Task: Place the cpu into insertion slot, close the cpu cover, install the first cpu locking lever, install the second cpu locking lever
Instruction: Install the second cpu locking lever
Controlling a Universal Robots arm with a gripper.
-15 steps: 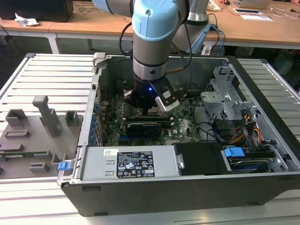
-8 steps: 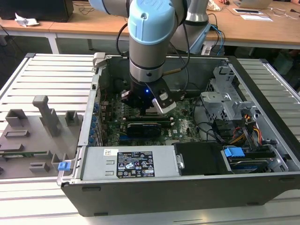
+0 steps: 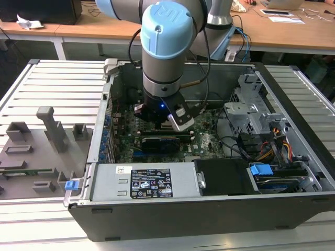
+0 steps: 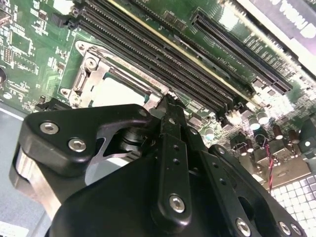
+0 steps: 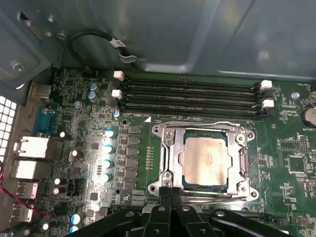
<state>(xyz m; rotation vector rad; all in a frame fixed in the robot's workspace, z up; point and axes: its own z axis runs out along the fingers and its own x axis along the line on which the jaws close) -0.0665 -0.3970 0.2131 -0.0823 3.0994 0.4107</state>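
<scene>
The cpu [image 5: 205,160], silvery-grey side up, lies in the insertion slot [image 5: 207,133], whose dark edge shows around it. The cpu cover [image 5: 173,153], a silver frame, lies flat around the chip. One thin locking lever [image 5: 219,197] runs along the socket edge nearest my gripper, and another [image 5: 243,163] runs along the opposite side. My gripper [image 5: 170,193] is shut, its fingertips pressed together at the socket's corner beside the near lever. In the second wrist view the gripper [image 4: 168,102] tips sit right at the frame's edge next to the cpu [image 4: 118,91]. The arm [image 3: 162,63] reaches down into the open computer case.
Long black memory slots [image 5: 192,94] run just beyond the socket, with the case wall [image 5: 148,34] behind them. Capacitors [image 5: 108,148] and rear ports [image 5: 29,158] stand to one side. A black expansion card [image 3: 159,141], power supply [image 3: 146,183] and drive cage [image 3: 256,112] crowd the case.
</scene>
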